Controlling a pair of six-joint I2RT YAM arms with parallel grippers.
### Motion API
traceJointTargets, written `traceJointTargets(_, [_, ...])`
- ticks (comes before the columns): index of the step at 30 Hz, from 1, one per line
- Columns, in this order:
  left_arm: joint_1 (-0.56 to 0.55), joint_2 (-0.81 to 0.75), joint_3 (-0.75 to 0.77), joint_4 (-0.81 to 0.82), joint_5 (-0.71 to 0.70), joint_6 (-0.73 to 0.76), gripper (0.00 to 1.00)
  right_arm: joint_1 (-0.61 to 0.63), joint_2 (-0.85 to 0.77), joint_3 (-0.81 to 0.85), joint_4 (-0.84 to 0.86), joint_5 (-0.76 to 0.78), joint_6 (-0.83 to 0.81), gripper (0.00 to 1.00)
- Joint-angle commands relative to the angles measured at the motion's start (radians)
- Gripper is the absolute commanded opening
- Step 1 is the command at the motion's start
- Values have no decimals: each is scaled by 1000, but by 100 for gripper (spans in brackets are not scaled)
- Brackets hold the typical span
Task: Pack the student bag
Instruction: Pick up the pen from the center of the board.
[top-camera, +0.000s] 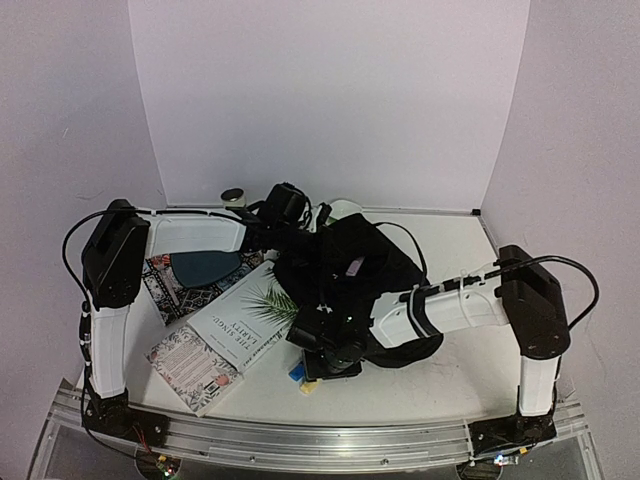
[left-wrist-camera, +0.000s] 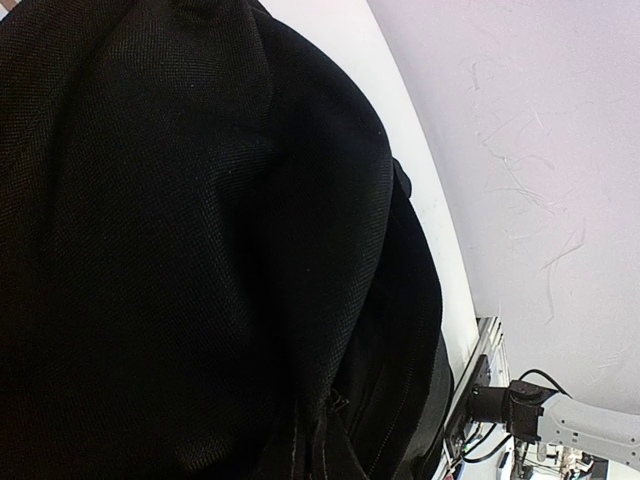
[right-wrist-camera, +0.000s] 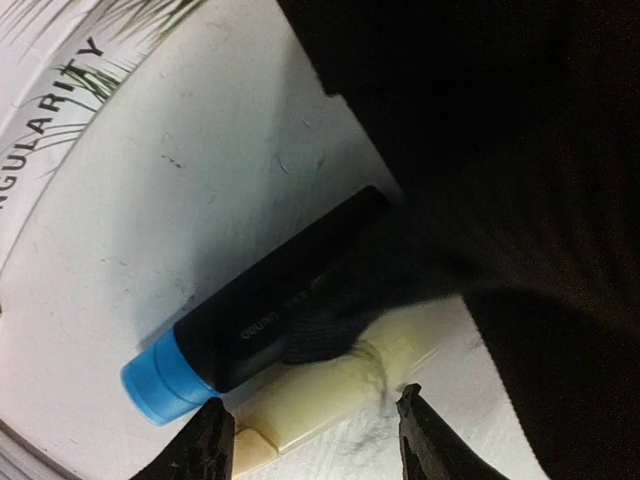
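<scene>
The student bag (top-camera: 350, 265), a large black fabric backpack, sits mid-table with its top pulled up at the back. My left gripper (top-camera: 285, 207) is at that raised top. In the left wrist view black bag fabric (left-wrist-camera: 200, 220) fills the left and middle of the frame and hides my fingers, with folds bunching at the bottom centre. My right gripper (right-wrist-camera: 315, 435) is open at the bag's front left corner. Its fingertips (right-wrist-camera: 213, 440) straddle a cream eraser-like block (right-wrist-camera: 330, 392), which lies against a black marker with a blue cap (right-wrist-camera: 250, 325). Both lie partly under the bag's edge.
A white book with a palm leaf (top-camera: 245, 310), a patterned booklet (top-camera: 193, 365) and a patterned mat with a dark teal plate (top-camera: 203, 267) lie left of the bag. A small roll (top-camera: 232, 195) and a white object (top-camera: 342, 209) sit by the back wall.
</scene>
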Motion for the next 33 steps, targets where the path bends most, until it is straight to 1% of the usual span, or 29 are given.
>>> traceJointTargets(1, [16,-55,61,20,2,11,0,4,26,-7,-167,39,41,53])
traceJointTargets(7, [16,-61,61,20,0,8,0,4,-1,-85,-208,57,47,44])
traceJointTargets(13, [16,-62,59,20,-3,6,0,5,-31,-153,-204,43,19,38])
traceJointTargets(14, [16,-61,60,19,-4,5,0,4,-25,-150,-203,33,6,36])
traceJointTargets(15, [16,-60,61,20,-3,4,0,5,-20,-142,-202,22,-6,31])
traceJointTargets(18, [16,-59,66,20,-2,1,0,4,-26,-124,-201,-2,-31,14])
traceJointTargets(20, [17,-59,67,20,-3,1,0,4,-51,-119,-200,-8,-43,6])
traceJointTargets(22, [17,-58,69,20,-5,-1,0,5,-88,-105,-200,-17,-64,1])
traceJointTargets(28, [16,-51,80,20,-10,-3,0,5,-213,-45,-204,-56,-157,0])
traceJointTargets(33, [16,-47,86,21,-14,-9,0,-1,-276,17,-221,-83,-204,0])
